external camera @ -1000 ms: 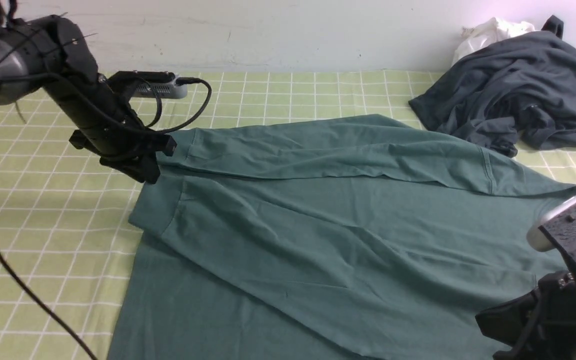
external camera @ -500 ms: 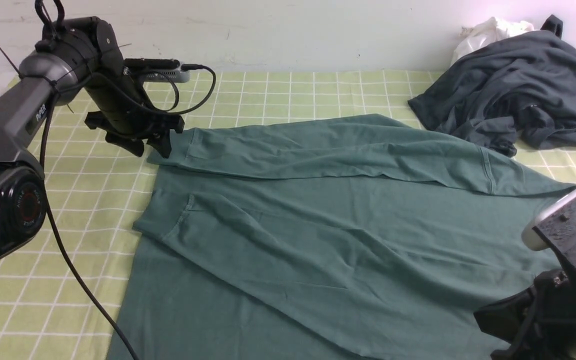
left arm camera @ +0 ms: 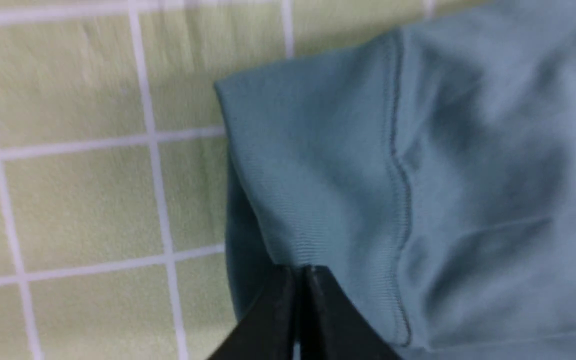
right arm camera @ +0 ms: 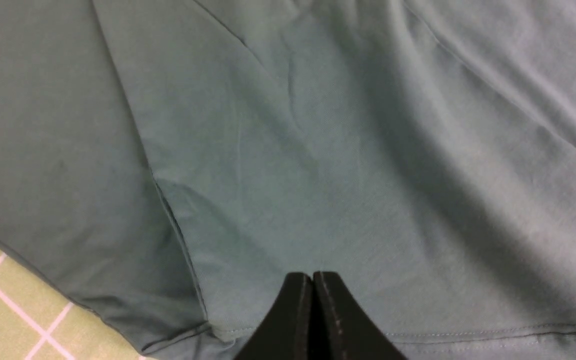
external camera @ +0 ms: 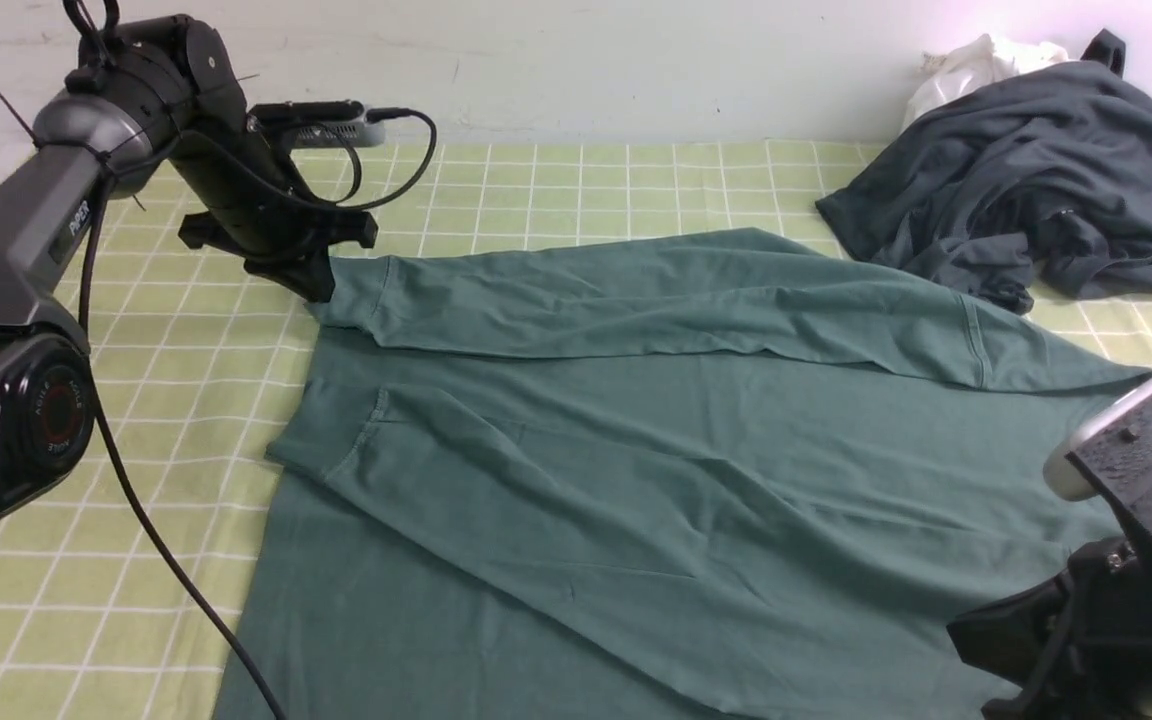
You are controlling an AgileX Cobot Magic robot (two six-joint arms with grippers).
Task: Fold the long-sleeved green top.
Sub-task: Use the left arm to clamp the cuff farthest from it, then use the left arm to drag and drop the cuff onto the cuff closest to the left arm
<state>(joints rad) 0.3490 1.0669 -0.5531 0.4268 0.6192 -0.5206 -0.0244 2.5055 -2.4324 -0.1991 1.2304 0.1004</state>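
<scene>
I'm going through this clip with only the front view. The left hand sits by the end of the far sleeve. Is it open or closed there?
Observer: The left hand is shut, its fingers pressed together, with the cloth's edge pinched between them.
Operator: Where are its tips, then?
Observer: At the stitched sleeve hem of the green long-sleeved top. The tips hold its edge, over the checked tablecloth.
Operator: The right hand is cut off at my frame's edge. What about it?
Observer: The right hand is shut too and holds nothing. It is over the top's body, close to a stitched hem.
</scene>
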